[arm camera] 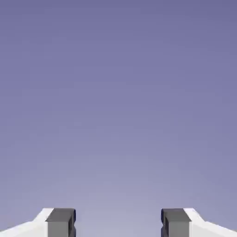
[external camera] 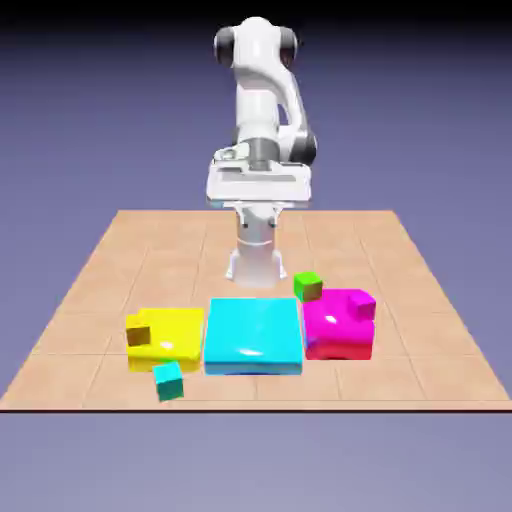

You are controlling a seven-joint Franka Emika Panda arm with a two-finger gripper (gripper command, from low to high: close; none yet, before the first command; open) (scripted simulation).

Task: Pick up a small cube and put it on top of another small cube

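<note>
Fingers [arm camera: 118, 224] stand well apart in the hand view, two small grey square-ended tips [arm camera: 60, 222] on white mounts cut off by the bottom edge, with nothing between them but the plain blue-violet backdrop. They hold nothing. In the exterior view the fingers themselves are hard to pick out; only the white hand [external camera: 260, 185], a wide flat bar, shows high above the worktop [external camera: 90, 290], and the glossy white arm [external camera: 262, 90] folds up behind it.

A tan, tiled, matt worktop carries three flat glossy blocks in a row. With the cyan block [external camera: 254, 334] as the clock's centre, the yellow block [external camera: 170, 337] lies at nine o'clock and the magenta block [external camera: 340, 326] at three o'clock, each just beside it. A tiny brown cube [external camera: 138, 336] sits at the yellow block's nine o'clock edge. A tiny magenta cube [external camera: 361, 305] on the magenta block is hard to separate from it. A lime-green cube [external camera: 308, 286] stands at the cyan block's one o'clock.

The small cube [external camera: 168, 381], teal-green and sharp-edged, rests on the worktop at the cyan block's eight o'clock, near the front edge, just clear of the yellow block.
</note>
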